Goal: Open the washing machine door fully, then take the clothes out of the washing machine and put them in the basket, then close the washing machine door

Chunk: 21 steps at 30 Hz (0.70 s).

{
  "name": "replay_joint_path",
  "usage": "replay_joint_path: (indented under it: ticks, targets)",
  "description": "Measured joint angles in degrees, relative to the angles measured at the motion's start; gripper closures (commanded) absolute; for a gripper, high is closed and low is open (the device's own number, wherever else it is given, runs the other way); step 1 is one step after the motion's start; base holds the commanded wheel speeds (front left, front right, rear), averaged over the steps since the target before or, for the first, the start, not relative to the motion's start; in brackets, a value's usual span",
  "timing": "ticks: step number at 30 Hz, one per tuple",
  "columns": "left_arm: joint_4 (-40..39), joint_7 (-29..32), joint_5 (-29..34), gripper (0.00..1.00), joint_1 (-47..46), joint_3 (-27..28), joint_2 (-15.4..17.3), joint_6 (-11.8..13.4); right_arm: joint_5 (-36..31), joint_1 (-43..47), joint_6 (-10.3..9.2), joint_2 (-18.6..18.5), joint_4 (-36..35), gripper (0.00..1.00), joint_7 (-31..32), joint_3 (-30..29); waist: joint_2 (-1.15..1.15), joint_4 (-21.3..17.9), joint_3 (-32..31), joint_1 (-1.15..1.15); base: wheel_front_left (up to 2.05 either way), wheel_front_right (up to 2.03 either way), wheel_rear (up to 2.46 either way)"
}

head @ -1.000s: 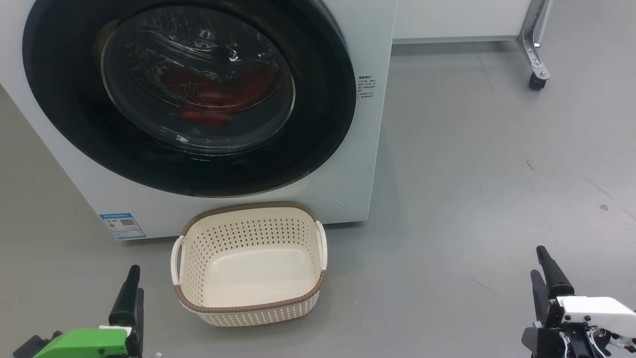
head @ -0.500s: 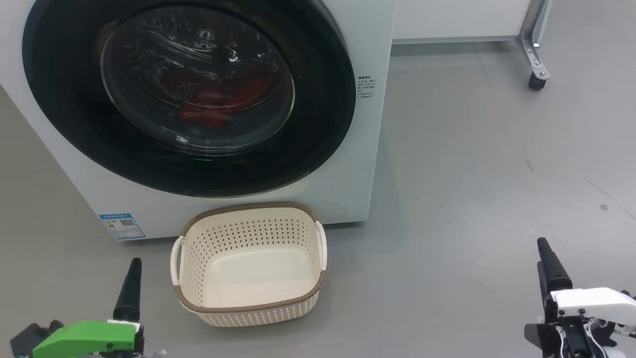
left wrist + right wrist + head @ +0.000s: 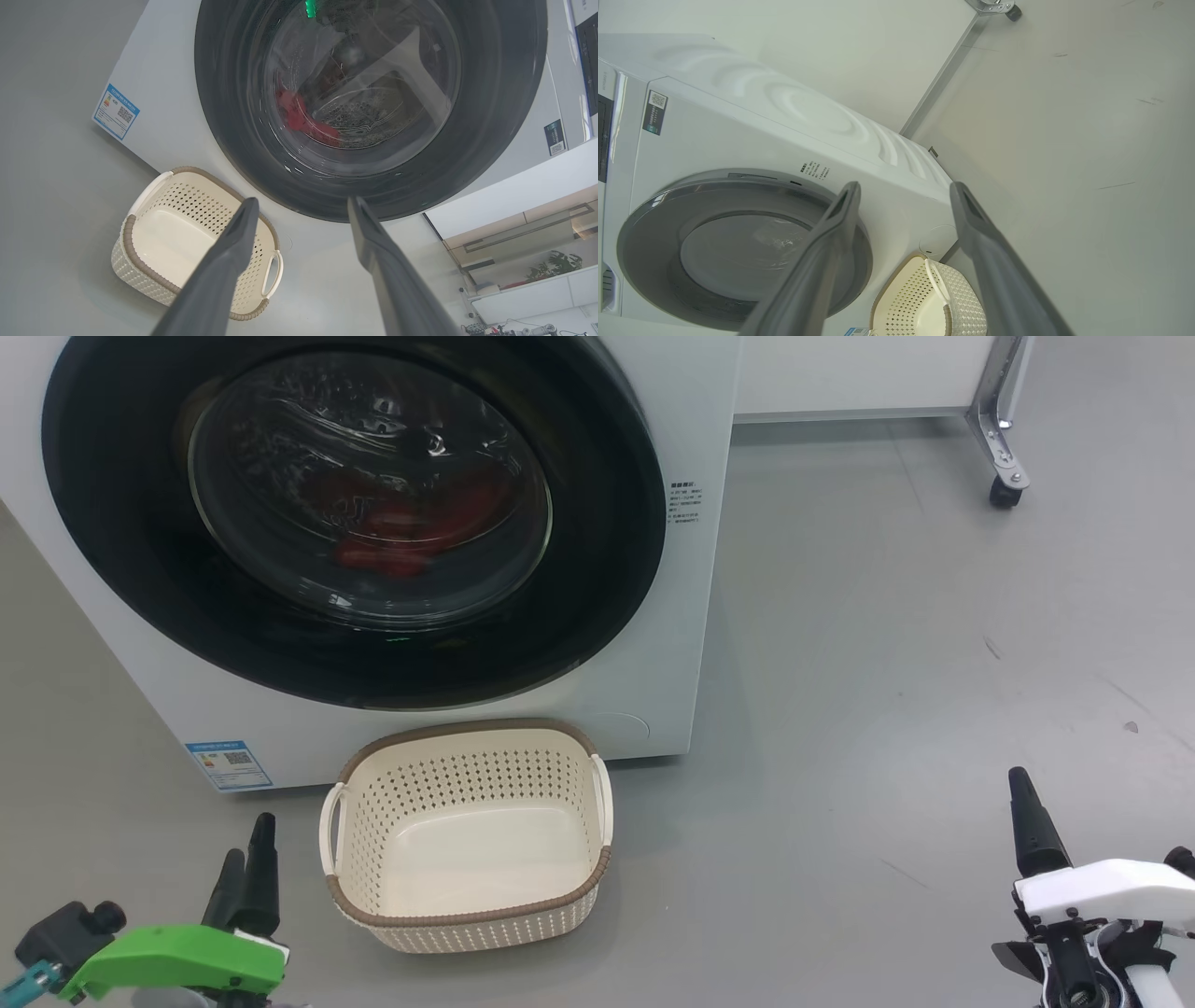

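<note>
My left gripper (image 3: 302, 203) sits at the lower left of the head view, both fingers spread wide with nothing between them. My right gripper (image 3: 905, 186), at the lower right, is spread just as wide and just as empty. Just beside my left fingers stands the basket (image 3: 467, 917), bottom centre, bare inside, close against the foot of the washing machine (image 3: 681, 616). Above it the washing machine door (image 3: 597, 523) fills the upper left, slightly ajar, and the clothes (image 3: 392, 555) glow red behind its glass, low in the drum. So step one hasn't begun. Next I need a finger behind the door's edge, though I can't pick out a handle from here, then a full swing that clears the basket.
</note>
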Motion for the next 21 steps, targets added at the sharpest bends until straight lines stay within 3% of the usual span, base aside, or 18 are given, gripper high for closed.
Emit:
replay_joint_path:
  ticks: [21]
  targets:
    - [-0.97,-3.9,23.16,0.0,-1.46,-6.23,1.7,5.8,-21.07,-1.79,-4.04,-3.97,-0.22,0.0,-4.37,7.43,0.0,0.13,-0.17,0.0,0.0,0.0,0.0]
